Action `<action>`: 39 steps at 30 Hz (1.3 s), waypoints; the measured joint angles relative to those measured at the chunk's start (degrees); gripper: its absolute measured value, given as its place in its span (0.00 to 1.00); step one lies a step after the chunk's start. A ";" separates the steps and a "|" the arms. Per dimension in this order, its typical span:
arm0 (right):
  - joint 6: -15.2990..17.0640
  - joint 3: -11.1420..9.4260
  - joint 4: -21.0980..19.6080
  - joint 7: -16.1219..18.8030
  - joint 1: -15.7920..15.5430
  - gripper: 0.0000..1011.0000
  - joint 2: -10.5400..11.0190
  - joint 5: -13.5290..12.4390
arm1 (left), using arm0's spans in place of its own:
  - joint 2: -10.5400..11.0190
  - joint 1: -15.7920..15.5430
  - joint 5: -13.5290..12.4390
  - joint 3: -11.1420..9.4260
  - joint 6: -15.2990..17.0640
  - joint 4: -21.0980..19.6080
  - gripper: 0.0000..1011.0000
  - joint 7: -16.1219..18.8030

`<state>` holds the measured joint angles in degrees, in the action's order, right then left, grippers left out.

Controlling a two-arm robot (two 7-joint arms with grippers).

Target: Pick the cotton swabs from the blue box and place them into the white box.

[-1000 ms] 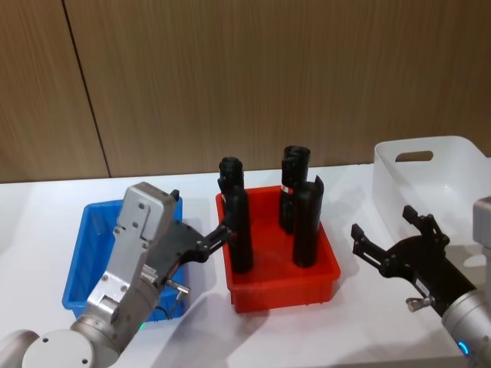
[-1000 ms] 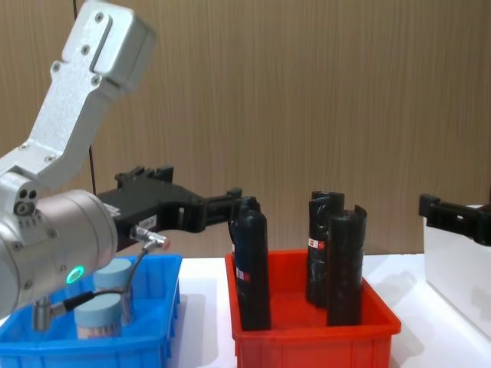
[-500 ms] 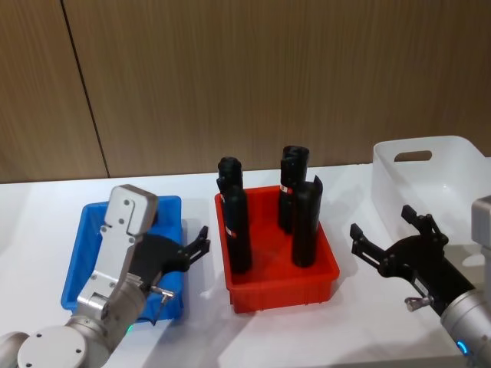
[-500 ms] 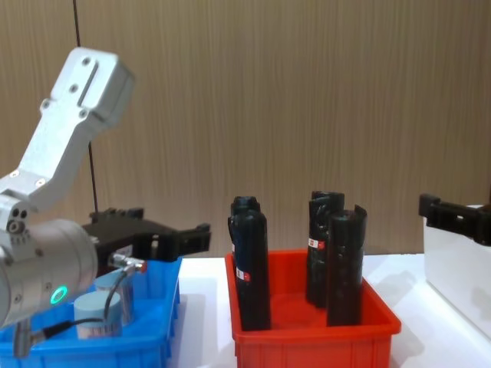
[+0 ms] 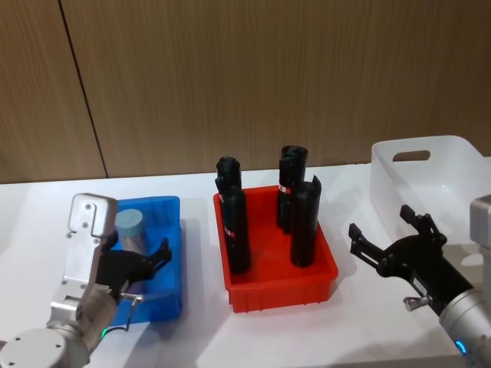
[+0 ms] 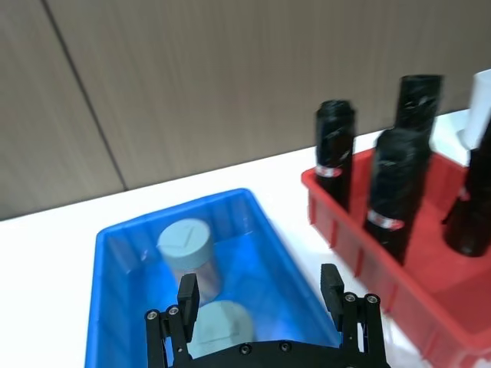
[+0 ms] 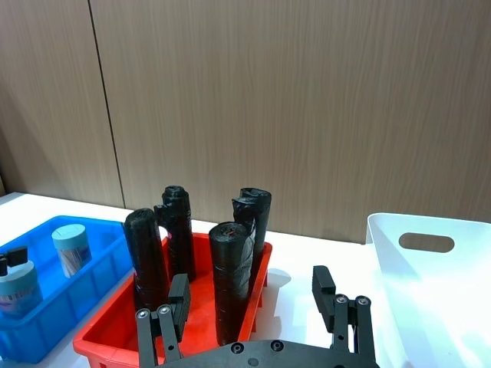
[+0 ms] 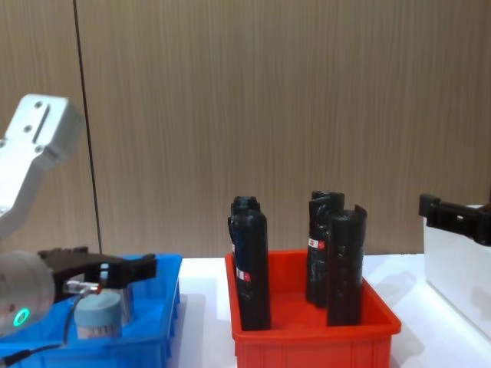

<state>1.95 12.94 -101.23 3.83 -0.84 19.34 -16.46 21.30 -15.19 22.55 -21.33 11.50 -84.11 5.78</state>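
The blue box [image 5: 175, 230] sits at the table's left with cotton swabs inside: one grey-blue-lidded jar [image 5: 130, 228] at its back, and two jars [image 6: 186, 249] [image 6: 219, 326] in the left wrist view. My left gripper [image 5: 153, 261] hovers open over the box's near half, just above the nearer jar [image 8: 98, 314], holding nothing. The white box [image 5: 430, 176] stands at the far right. My right gripper [image 5: 383, 226] is open and empty in front of it, well above the table.
A red bin [image 5: 322, 272] with four tall black cylinders [image 5: 307, 222] stands between the two boxes. A wooden wall runs behind the table. Bare white tabletop lies in front of the red bin.
My left arm has pulled back leftward from beside the red bin and dropped lower over the blue box, uncovering the back jar. The right arm has not moved.
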 joint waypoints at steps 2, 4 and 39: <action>0.00 0.00 0.00 0.00 0.00 0.99 0.00 0.00 | 0.01 -0.21 0.43 0.31 0.05 0.80 0.99 0.06; 0.00 0.00 0.00 0.00 0.00 0.99 0.00 0.00 | 0.01 -0.59 1.09 0.74 0.09 2.02 0.99 0.05; 0.00 0.00 0.00 0.00 0.00 0.99 0.00 0.00 | -1.12 -5.84 4.24 3.44 0.38 14.75 0.92 -10.91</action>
<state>1.95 12.94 -101.23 3.83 -0.84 19.34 -16.46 20.18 -21.03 26.79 -17.89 11.89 -69.37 -5.13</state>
